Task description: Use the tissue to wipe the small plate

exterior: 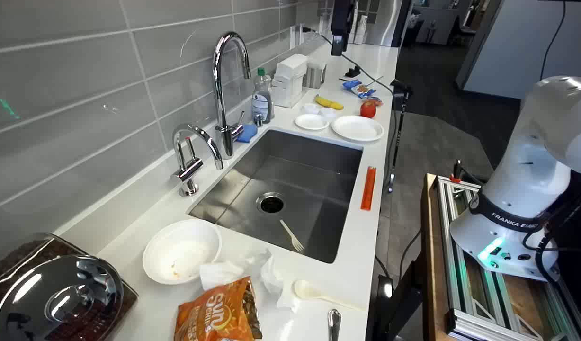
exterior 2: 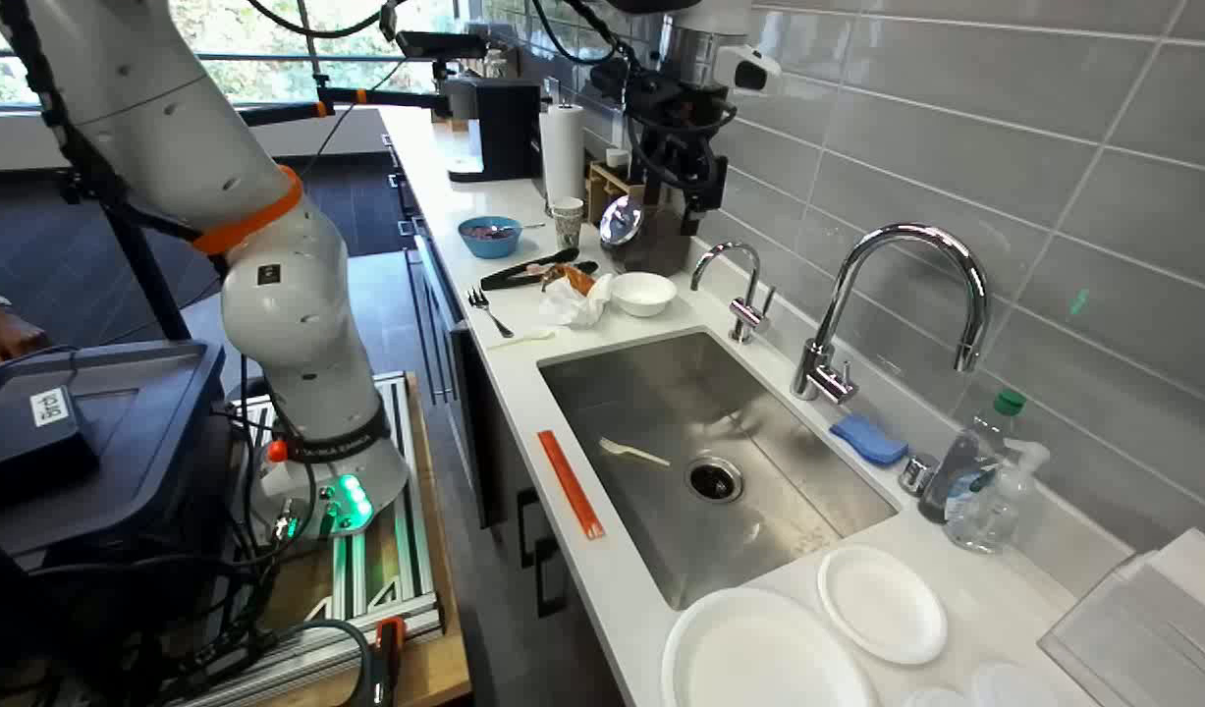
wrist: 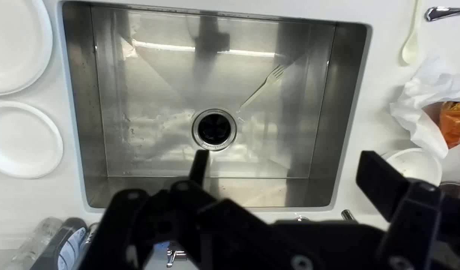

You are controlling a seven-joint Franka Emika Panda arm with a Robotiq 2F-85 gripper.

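Note:
A crumpled white tissue lies on the counter beside the orange chip bag. It shows in both exterior views [exterior: 272,279] [exterior 2: 575,302] and at the right of the wrist view [wrist: 421,103]. The small white plate lies flat beside a larger white plate at the opposite end of the sink. It shows in both exterior views [exterior: 311,121] [exterior 2: 882,604] and at the left of the wrist view [wrist: 24,139]. My gripper [wrist: 285,159] is open, with nothing between its fingers. It hangs high over the sink area, apart from tissue and plate, and also shows in an exterior view [exterior 2: 698,211].
The sink [exterior: 318,208] holds a fork [exterior: 292,237]. Two chrome faucets [exterior 2: 916,231] [exterior 2: 744,250] rise along the tiled wall. A larger plate [exterior: 357,128], a bowl [exterior: 181,251], the chip bag [exterior: 219,312], a soap bottle [exterior: 262,102] and a napkin dispenser [exterior: 290,78] stand on the counter.

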